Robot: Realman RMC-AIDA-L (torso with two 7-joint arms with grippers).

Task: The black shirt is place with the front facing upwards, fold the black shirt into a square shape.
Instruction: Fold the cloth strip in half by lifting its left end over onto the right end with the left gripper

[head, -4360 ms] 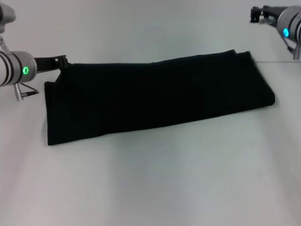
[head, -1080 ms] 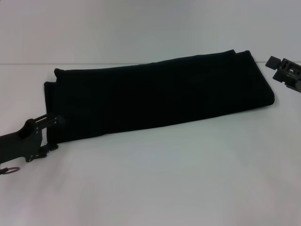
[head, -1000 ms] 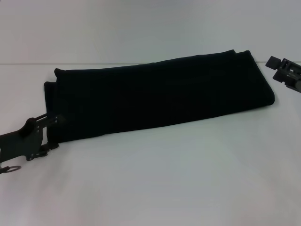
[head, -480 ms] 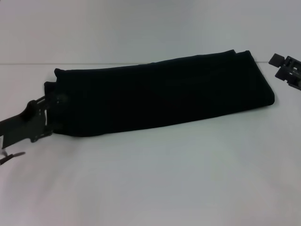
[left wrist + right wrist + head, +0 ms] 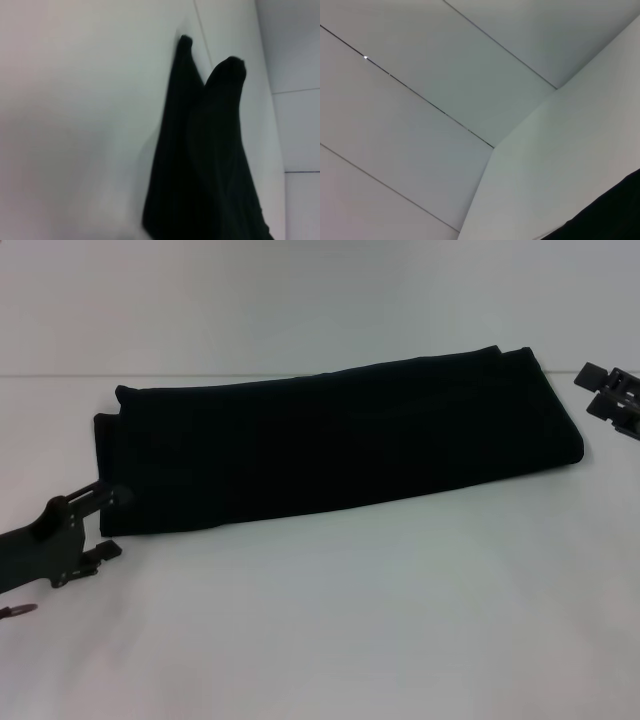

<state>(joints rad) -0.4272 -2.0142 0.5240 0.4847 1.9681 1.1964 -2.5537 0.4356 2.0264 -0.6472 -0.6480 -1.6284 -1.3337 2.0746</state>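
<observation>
Since the plain black cloth shirt (image 5: 330, 445) already lies as a long folded band on the white desk (image 5: 380, 620), I'd guess only the crosswise fold to a square remains, with the left end effector (image 5: 105, 520) spread at its near-left corner and the right end effector (image 5: 612, 400) near the other end, its fingers open.

The left claw (image 5: 108, 518) has dropped back from the black shirt's (image 5: 340, 445) near-left corner, which lies flat again.
</observation>
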